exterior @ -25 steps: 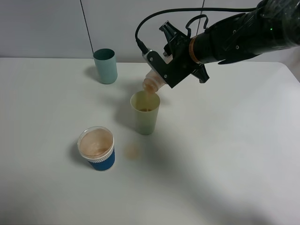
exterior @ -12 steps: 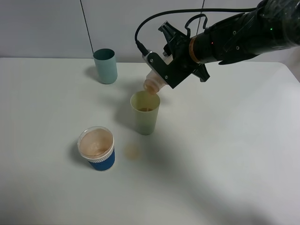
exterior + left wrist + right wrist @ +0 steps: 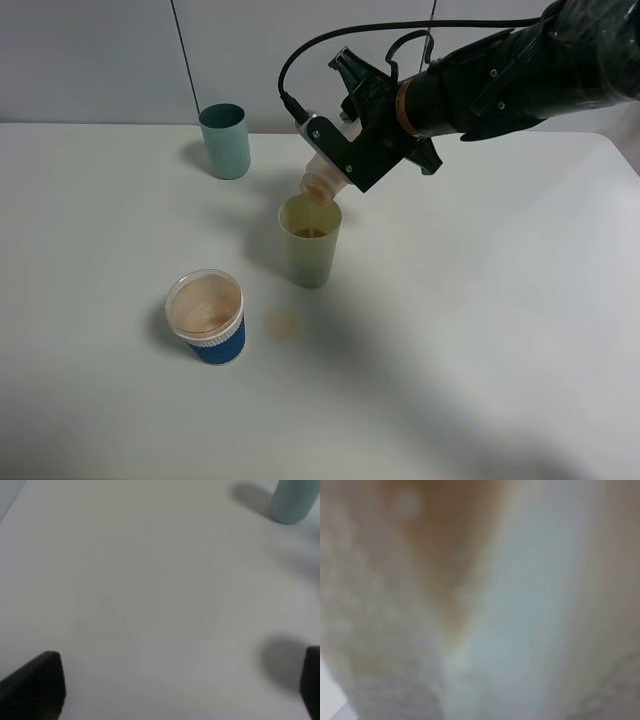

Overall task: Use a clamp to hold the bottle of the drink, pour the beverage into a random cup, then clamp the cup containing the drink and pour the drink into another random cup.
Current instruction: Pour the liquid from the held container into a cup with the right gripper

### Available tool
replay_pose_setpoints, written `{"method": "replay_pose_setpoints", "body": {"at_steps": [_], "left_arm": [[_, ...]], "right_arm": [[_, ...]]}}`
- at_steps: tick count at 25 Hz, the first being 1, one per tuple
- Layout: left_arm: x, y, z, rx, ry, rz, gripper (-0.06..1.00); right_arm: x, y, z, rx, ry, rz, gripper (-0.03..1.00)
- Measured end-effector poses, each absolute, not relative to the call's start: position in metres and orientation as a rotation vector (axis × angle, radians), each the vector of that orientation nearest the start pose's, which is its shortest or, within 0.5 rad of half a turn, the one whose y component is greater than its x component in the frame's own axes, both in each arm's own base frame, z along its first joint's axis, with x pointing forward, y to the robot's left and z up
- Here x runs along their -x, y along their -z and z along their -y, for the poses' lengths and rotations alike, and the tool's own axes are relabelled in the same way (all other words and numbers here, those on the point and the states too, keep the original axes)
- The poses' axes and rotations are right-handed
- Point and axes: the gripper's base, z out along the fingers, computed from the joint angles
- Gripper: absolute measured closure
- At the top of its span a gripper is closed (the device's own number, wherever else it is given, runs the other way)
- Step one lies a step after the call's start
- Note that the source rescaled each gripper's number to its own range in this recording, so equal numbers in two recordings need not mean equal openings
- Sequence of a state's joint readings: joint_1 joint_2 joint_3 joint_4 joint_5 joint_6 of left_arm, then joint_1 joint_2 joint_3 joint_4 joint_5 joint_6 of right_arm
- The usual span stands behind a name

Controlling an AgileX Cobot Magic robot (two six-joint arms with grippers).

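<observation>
One clamp (image 3: 338, 166), the right, pinches the bottle (image 3: 321, 181) between its jaws, neck tipped over the cup (image 3: 309, 245). Left gripper (image 3: 175, 686) gapes wide.

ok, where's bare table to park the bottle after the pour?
Widest bare table: right of the yellow-green cup. Also left of the teal cup. Crowded: from the bottle over the yellow-green cup to the blue cup, drink stain between.

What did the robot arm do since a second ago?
The right arm stayed almost still, keeping the bottle tipped. Its jaws stay shut on the bottle, whose mouth is still over the yellow-green cup. The blue cup, the teal cup and the brown spot on the table have not moved.
</observation>
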State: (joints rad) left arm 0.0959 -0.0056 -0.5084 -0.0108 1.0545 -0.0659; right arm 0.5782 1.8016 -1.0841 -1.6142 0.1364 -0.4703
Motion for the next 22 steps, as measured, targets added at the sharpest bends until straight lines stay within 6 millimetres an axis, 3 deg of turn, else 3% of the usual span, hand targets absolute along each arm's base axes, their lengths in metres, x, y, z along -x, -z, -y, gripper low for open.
{"method": "replay_pose_setpoints", "body": {"at_steps": [22], "left_arm": [[0.0064,-0.2801,0.0015,0.163,-0.006,-2.017,-0.01]], "right_arm": [[-0.3317,-0.2098,-0.2105,2.32,1.042,-0.504,0.96]]}}
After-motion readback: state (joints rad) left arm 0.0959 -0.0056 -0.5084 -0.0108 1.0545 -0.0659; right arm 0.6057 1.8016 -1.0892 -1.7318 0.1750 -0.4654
